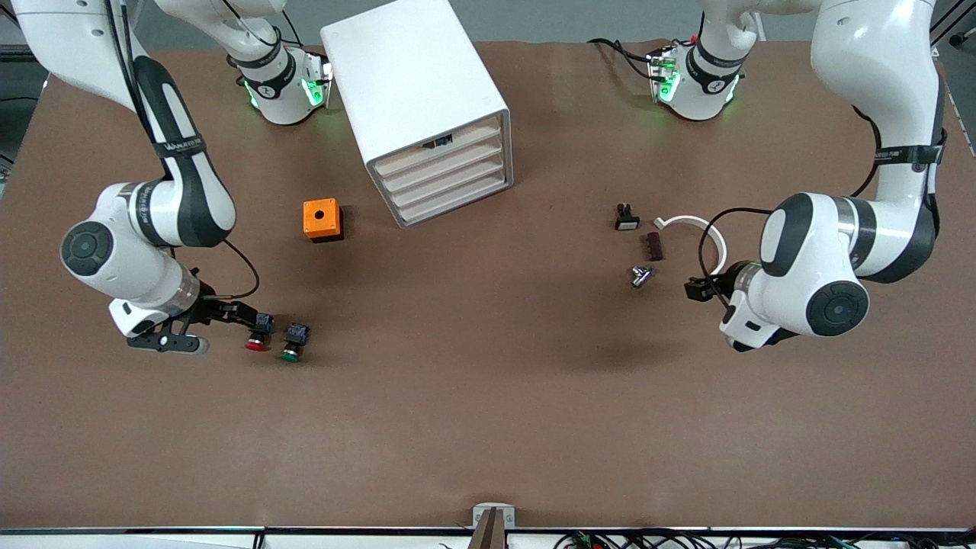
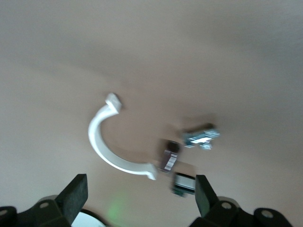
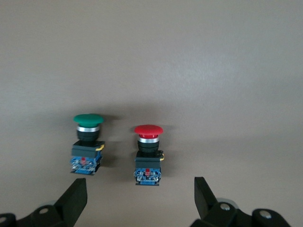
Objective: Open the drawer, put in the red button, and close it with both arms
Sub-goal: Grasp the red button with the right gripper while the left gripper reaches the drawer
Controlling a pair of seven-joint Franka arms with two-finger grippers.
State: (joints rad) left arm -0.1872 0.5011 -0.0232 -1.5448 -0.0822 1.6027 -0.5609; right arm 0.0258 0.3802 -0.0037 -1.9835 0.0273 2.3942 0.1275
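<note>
Presently, the right claw (image 3: pixel 137 201) is hovering spread beside the red button (image 3: pixel 147 153), needing centring clear of the green button (image 3: pixel 87 144); the left claw (image 2: pixel 139 198) is moving, open.

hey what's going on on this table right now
Nothing is held yet. The right gripper hangs open by the red button, which lies beside a green button. The left gripper is open above a white clip and small parts. All four drawers of the cabinet look shut.
</note>
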